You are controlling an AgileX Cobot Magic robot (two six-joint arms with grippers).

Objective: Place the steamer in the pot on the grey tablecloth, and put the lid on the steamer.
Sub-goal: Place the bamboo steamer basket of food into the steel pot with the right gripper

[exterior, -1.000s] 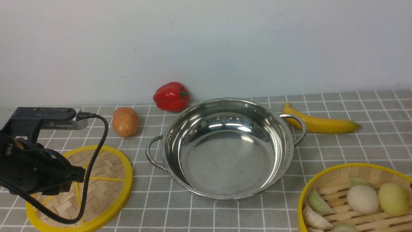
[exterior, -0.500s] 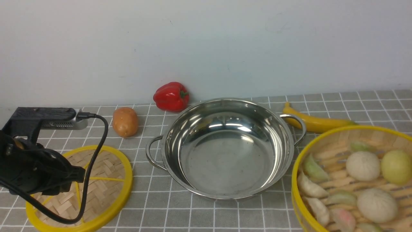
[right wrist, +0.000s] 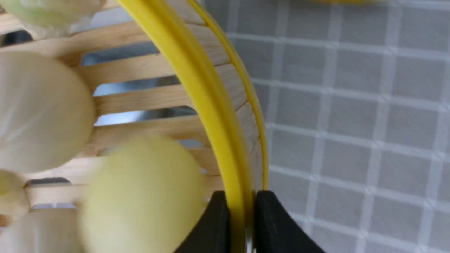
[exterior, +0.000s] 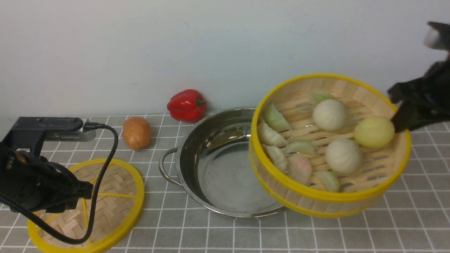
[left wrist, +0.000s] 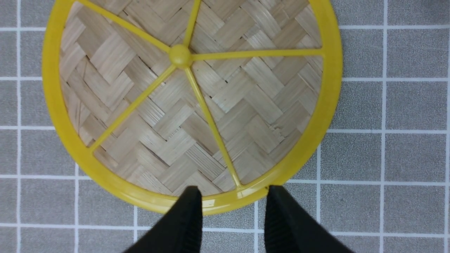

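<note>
Front view: we see our right gripper (exterior: 402, 121) clamped on the yellow rim of the steamer (exterior: 316, 196), holding it tilted over the right side of the pot (exterior: 197, 151). Our left gripper (left wrist: 233, 191) hangs parted above the edge of the lid (left wrist: 197, 116) on the grey tablecloth (exterior: 351, 232), gripping nothing.

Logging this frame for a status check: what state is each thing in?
pot: upright, empty, on grey tablecloth.
steamer: held aloft, tilted, loaded with food.
lid: lying flat, not on steamer.
left tool: open at lid's rim.
right tool: shut on steamer's rim.
</note>
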